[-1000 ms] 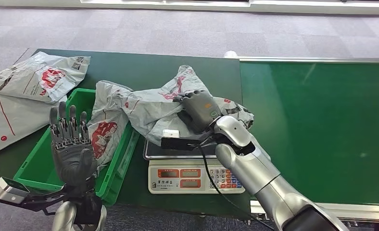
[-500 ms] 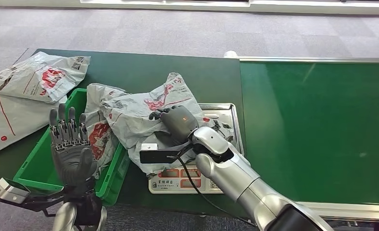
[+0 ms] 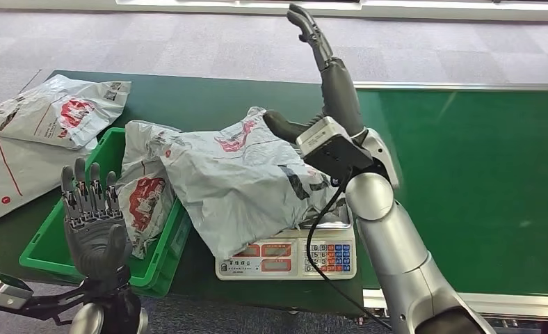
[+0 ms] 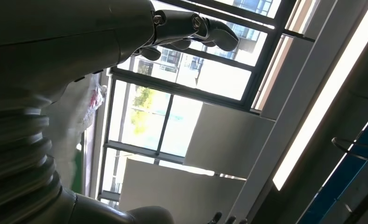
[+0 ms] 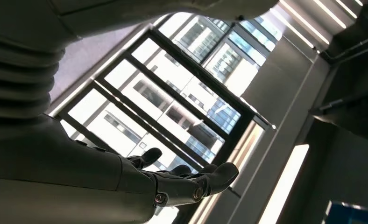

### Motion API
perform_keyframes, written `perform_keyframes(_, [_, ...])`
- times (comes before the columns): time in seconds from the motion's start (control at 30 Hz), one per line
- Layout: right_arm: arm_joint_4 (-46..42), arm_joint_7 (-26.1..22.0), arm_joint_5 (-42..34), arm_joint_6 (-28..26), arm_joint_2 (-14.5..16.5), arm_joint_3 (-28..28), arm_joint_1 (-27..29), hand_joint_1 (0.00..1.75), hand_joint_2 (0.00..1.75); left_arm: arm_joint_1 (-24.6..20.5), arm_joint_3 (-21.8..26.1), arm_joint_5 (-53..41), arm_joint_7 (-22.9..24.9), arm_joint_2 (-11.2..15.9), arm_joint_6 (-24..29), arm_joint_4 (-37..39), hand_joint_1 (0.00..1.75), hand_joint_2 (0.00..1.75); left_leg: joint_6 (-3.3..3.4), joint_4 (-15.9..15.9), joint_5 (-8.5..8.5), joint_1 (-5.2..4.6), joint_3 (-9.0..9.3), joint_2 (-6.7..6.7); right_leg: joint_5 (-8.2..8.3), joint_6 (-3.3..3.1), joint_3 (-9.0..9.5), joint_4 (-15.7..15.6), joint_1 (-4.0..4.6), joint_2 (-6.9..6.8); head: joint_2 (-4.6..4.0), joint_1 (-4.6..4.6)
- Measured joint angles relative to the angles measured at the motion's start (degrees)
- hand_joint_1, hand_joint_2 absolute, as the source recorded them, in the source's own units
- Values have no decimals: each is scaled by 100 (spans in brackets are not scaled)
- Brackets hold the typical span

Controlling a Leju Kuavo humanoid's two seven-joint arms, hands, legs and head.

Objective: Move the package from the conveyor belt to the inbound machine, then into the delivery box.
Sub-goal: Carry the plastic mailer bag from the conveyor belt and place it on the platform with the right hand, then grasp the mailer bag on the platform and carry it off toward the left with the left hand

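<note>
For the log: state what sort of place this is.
Probably a parcel-sorting demo station in an office-like hall: a green conveyor belt, a weighing scale under a grey mailer bag, and a green crate holding more bags.

Dark grey right hand [image 5: 126,179] empty, fingers [image 5: 219,173] extended apart, beneath large dark-framed grid window [image 5: 182,88]; bright ceiling strip light [image 5: 285,182] beside window
</note>
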Motion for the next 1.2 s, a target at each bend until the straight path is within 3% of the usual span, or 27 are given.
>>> perform_keyframes(0.33, [-849,-144,-82,47,-99,-504,348,0,0,-14,10,-135,-6,0,26,-6,0,175,-5,-1,3,1,5,6,1,-1,1,0,8,5,0,0])
perform_keyframes(0.53, [-1397,-327,-197,48,-111,-817,747,0,0,-202,55,-1368,-14,3,580,-127,0,175,-4,-1,3,1,2,3,0,-1,1,0,6,4,0,0])
perform_keyframes(0.63, [-1666,-404,-173,153,-83,-979,936,0,0,-506,18,-2771,195,80,1106,-156,0,175,-4,0,3,1,3,2,1,-1,-1,0,5,2,0,0])
perform_keyframes(0.73, [-1869,-504,-122,343,-29,-1083,1057,0,0,-1098,-390,-5847,1040,424,1404,55,0,175,-4,0,7,0,4,-1,2,0,2,0,4,-8,0,-1])
perform_keyframes(0.83, [-1906,-551,-34,463,49,-1098,1055,0,0,-1988,-1157,-8933,1701,790,1262,1055,0,175,-13,-1,22,-1,1,-6,19,-7,-2,0,5,-11,0,-1])
perform_keyframes(0.9, [-1855,-508,14,449,103,-1098,983,0,0,-2697,-1678,-9771,1720,941,1250,2116,0,175,-16,-1,35,-1,-4,0,35,-9,-9,1,5,-3,0,0])
perform_keyframes(1.03, [-1650,-430,32,358,174,-1099,836,0,0,-3763,-2543,-8952,1407,1187,1140,3949,0,175,-18,-1,44,-1,0,29,50,-10,-11,3,5,27,0,0])
perform_keyframes(1.2, [-1486,-365,55,277,219,-1099,715,0,0,-4361,-3222,-8514,1024,1297,854,5304,0,175,-20,-2,46,1,-1,23,50,-13,-9,3,9,23,0,0])
